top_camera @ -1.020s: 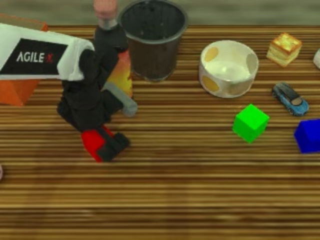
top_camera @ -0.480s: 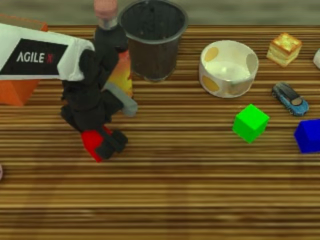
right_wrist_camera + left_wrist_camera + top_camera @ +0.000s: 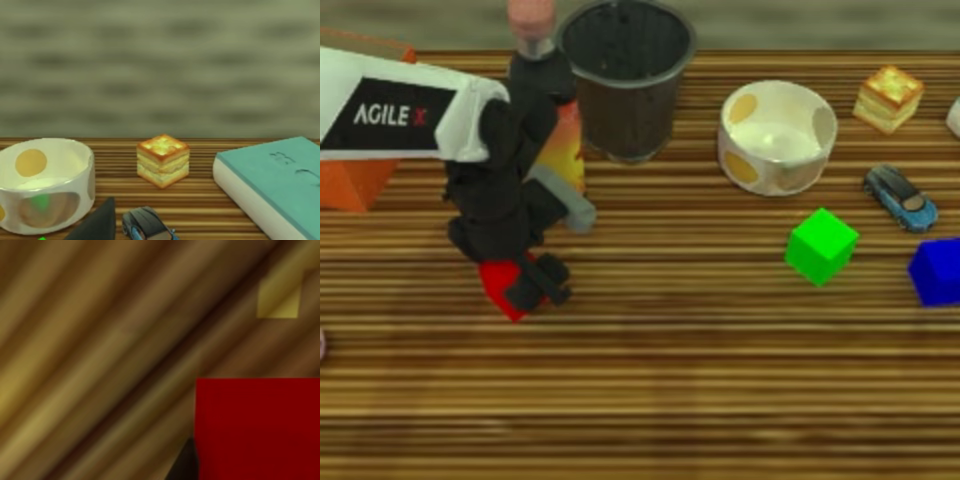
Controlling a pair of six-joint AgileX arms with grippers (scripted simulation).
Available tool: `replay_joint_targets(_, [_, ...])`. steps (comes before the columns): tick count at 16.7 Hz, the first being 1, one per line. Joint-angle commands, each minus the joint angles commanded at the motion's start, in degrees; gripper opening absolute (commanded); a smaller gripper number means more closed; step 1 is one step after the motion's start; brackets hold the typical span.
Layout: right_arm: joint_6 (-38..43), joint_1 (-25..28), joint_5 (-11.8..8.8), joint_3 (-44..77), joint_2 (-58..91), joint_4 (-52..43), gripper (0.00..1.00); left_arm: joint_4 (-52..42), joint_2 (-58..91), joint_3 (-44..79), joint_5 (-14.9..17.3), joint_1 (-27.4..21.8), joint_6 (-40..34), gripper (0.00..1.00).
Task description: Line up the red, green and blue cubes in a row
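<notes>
The red cube (image 3: 498, 280) lies on the left part of the table, partly covered by my left gripper (image 3: 525, 285), whose dark fingers are shut on it from above. In the left wrist view the red cube (image 3: 257, 427) fills the lower corner with one dark finger against its side. The green cube (image 3: 821, 245) sits right of centre. The blue cube (image 3: 936, 271) rests at the right edge, a little nearer the front. My right arm is outside the top view; only a dark part of my right gripper (image 3: 100, 225) shows in its wrist view.
Behind the left arm stand a pink-capped bottle (image 3: 532, 30), a black cup (image 3: 570, 60) and an orange box (image 3: 355, 185). A spotted white bowl (image 3: 827, 130), a layered cake block (image 3: 888, 97) and a blue toy car (image 3: 900, 197) lie at the back right, by a teal book (image 3: 275, 185).
The left gripper's fingers have drawn together round the red cube, hiding more of it. The green and blue cubes have not moved.
</notes>
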Motion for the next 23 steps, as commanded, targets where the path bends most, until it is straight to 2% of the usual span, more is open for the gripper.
replay_joint_targets(8, [0.00,0.00,0.00,0.00,0.00,0.00,1.00,-1.80,-1.87,1.09,0.56,0.07,-0.31,0.00])
replay_joint_targets(15, [0.00,0.00,0.00,0.00,0.00,0.00,1.00,-14.22,-7.31,7.90,0.52,1.05,-0.47,0.00])
replay_joint_targets(20, [0.00,0.00,0.00,0.00,0.00,0.00,1.00,-14.40,-7.35,7.97,0.49,0.69,-0.25,0.00])
replay_joint_targets(23, [0.00,0.00,0.00,0.00,0.00,0.00,1.00,-14.90,-7.77,7.84,0.55,-1.03,3.55,0.00])
